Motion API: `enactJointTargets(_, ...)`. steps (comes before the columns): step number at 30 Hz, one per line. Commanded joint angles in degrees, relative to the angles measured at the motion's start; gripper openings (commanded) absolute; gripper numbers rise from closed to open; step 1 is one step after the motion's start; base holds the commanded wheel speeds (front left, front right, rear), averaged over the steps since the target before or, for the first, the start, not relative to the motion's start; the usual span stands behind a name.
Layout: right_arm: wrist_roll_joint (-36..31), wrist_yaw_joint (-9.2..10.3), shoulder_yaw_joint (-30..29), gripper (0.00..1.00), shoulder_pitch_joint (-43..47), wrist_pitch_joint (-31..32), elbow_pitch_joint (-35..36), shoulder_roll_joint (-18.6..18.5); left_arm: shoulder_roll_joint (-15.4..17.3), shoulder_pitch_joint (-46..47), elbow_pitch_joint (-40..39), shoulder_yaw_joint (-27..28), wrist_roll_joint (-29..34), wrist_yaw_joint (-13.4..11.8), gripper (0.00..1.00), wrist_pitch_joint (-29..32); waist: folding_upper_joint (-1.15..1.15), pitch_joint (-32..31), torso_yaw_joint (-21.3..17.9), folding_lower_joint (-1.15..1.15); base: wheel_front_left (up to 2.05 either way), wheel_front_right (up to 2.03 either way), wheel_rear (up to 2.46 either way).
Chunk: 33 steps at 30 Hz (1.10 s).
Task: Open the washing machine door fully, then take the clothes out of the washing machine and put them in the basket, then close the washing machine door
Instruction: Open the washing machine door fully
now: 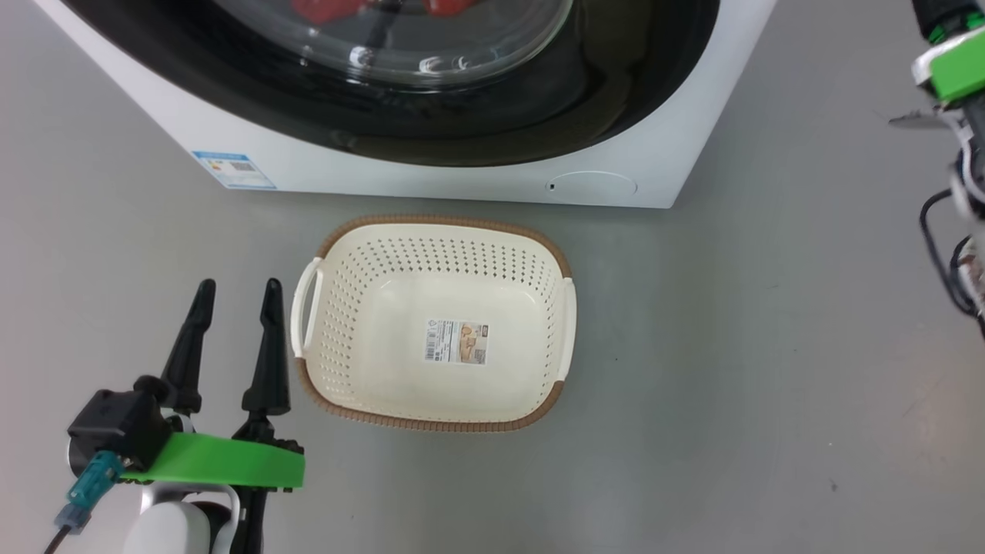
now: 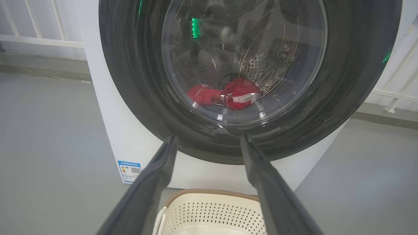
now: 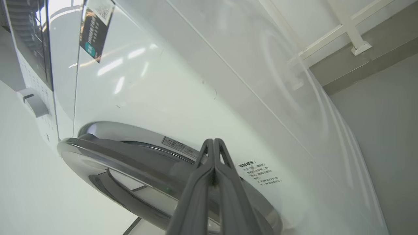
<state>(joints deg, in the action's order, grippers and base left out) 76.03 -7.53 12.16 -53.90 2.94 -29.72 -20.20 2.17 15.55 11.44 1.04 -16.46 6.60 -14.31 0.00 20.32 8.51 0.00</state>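
Right hand (image 3: 214, 141): fingers pressed together, empty, at rim of washing machine door (image 3: 130, 156) | left hand (image 1: 238, 286): spread, near-left of basket (image 1: 446, 221) | clothes (image 2: 228, 94): behind door glass, door apparently shut | step, judged: opening door | next: hook rim edge, swing door fully out

L gripper (image 1: 238, 286) wide, R gripper (image 3: 214, 141) tight

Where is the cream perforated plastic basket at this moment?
In the head view, the cream perforated plastic basket stands on the grey floor just before the white washing machine, with the open left pincer beside its left handle.
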Motion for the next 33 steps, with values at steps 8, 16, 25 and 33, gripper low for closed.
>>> enactJointTargets(8,8.5,0.04,3.0,0.0,-6.4,12.5,-2.3,0.2,0.8,1.4,-1.0,2.0,-0.8,0.6,1.0,-0.7,0.0,1.7,1.6,0.0,0.0,0.0,0.0)
enactJointTargets(16,13.0,0.04,2.6,0.0,-11.3,18.4,-8.1,1.8,0.7,1.8,-1.0,1.7,-1.0,0.8,1.0,-0.7,0.0,2.9,3.0,0.0,0.0,0.0,0.0)
enactJointTargets(25,15.8,0.04,1.9,0.0,-16.4,23.7,-12.8,2.2,0.7,2.2,-0.6,1.3,-2.3,0.8,1.0,-0.7,0.0,4.7,5.2,0.0,0.0,0.0,0.0)
enactJointTargets(33,17.4,0.04,2.4,0.0,-17.7,28.7,-15.4,3.1,0.7,2.5,-0.1,1.6,-2.7,0.9,1.0,-0.7,0.0,4.4,5.5,0.0,0.0,0.0,0.0)
